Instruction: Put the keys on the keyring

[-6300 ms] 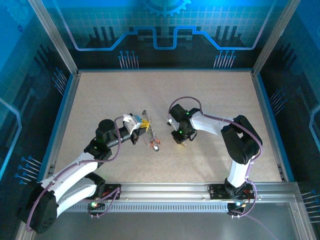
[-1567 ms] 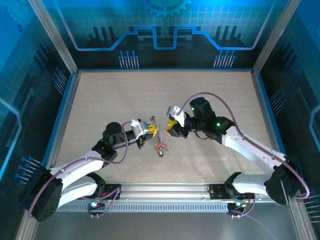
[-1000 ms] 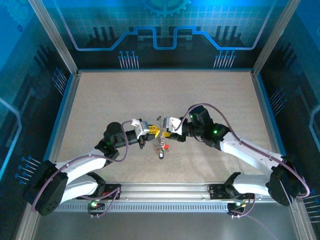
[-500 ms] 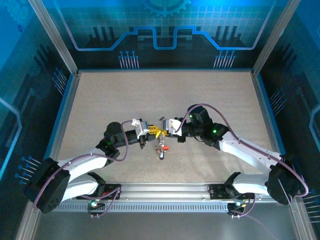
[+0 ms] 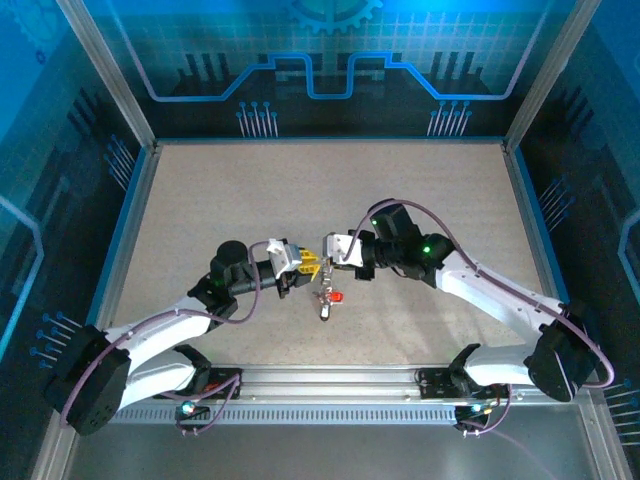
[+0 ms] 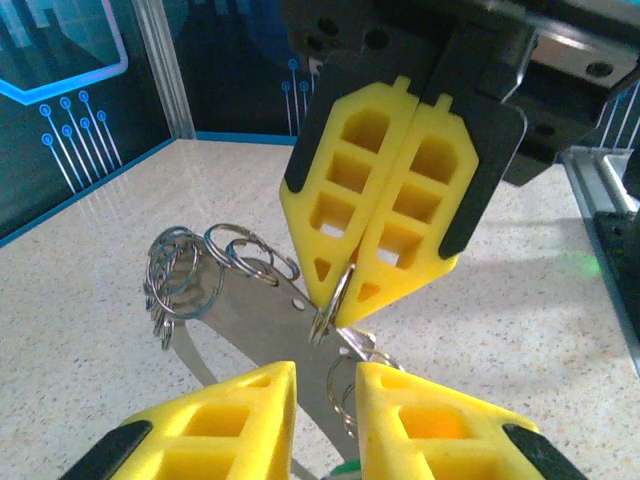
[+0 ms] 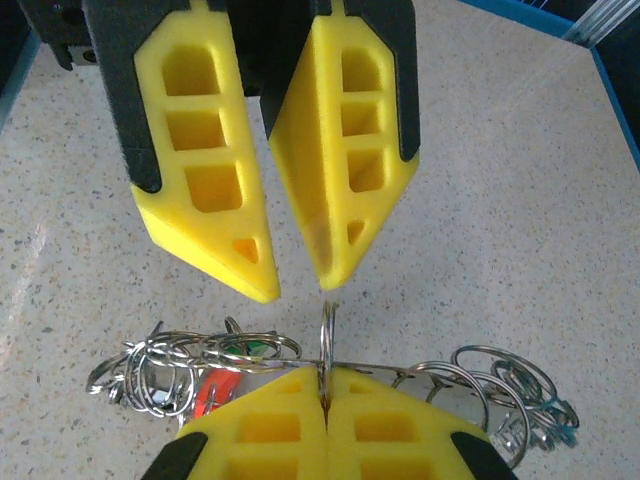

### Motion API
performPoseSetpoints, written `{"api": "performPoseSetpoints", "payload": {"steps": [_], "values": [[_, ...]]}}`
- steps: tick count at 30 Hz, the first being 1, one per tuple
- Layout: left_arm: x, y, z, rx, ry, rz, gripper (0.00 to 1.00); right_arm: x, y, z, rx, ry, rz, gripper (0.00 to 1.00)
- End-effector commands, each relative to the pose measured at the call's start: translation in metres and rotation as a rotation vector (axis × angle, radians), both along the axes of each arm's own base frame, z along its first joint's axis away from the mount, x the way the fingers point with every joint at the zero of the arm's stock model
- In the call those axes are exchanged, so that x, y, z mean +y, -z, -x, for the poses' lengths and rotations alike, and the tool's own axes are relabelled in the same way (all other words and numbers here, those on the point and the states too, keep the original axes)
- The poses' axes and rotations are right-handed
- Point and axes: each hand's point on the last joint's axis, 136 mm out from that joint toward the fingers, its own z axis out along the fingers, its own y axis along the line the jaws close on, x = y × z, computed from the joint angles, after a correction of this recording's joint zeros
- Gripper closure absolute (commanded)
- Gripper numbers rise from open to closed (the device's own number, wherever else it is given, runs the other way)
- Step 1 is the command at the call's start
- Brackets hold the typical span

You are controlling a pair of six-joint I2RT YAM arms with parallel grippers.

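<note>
Pinching keyring (image 7: 327,322), right gripper (image 7: 326,388).

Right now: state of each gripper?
Left gripper: open, fingers apart, gripping nothing.
Right gripper: shut on the thin metal ring, pinched edge-on at its fingertips.

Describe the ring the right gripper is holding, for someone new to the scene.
Look to the middle of the table, where the right gripper has its tips. It is shut on one thin ring, upright between its yellow pads. The other small rings sit bunched on the flat metal strip to either side.
</note>
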Motion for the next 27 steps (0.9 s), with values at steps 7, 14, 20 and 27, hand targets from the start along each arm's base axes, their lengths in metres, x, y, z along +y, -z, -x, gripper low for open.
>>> {"api": "performPoseSetpoints", "payload": {"steps": [7, 14, 20, 27], "values": [[-0.004, -0.013, -0.006, -0.045, -0.003, -0.001, 0.74, 0.005, -0.006, 0.004, 0.018, -0.036, 0.036, 1.00], [-0.007, -0.016, -0.007, -0.053, 0.013, 0.016, 0.74, 0.009, -0.008, 0.006, 0.032, -0.048, 0.027, 1.00], [-0.011, -0.009, -0.006, -0.055, 0.036, -0.007, 0.75, 0.012, -0.008, 0.010, 0.053, -0.065, 0.015, 1.00], [-0.013, -0.013, -0.005, -0.062, 0.049, -0.002, 0.79, 0.015, -0.004, 0.012, 0.068, -0.080, -0.003, 1.00]]}}
